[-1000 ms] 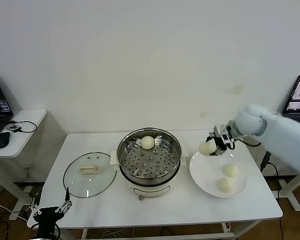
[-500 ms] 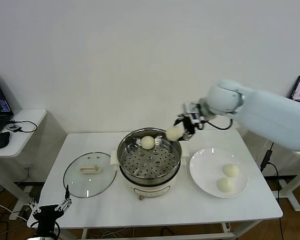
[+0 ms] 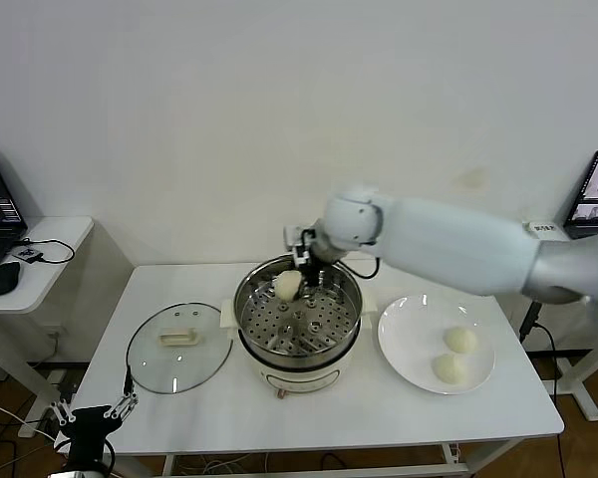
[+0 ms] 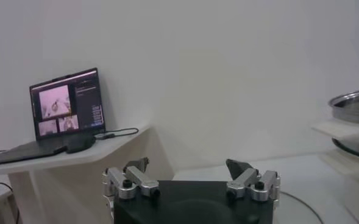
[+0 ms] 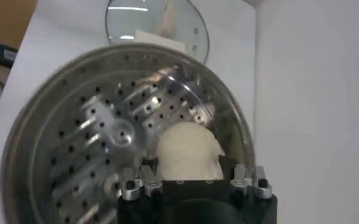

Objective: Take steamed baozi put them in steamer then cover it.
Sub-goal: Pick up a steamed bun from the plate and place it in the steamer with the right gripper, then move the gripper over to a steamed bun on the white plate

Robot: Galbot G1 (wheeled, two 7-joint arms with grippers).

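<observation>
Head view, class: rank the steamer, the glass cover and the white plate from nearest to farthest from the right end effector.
1. The steamer: the right end effector hangs directly over its far rim, shut on a baozi.
2. The glass cover: flat on the table to the steamer's left.
3. The white plate: on the table to the steamer's right, slightly farther off.

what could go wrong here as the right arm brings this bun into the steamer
The right pincer holds a baozi over the back of the steamer, where a bun was already placed; dropping it there may squash or stack them. The pincer hangs close to the steel rim, so it might clip it on the way out. The cover lies left of the steamer, clear of this move.
</observation>
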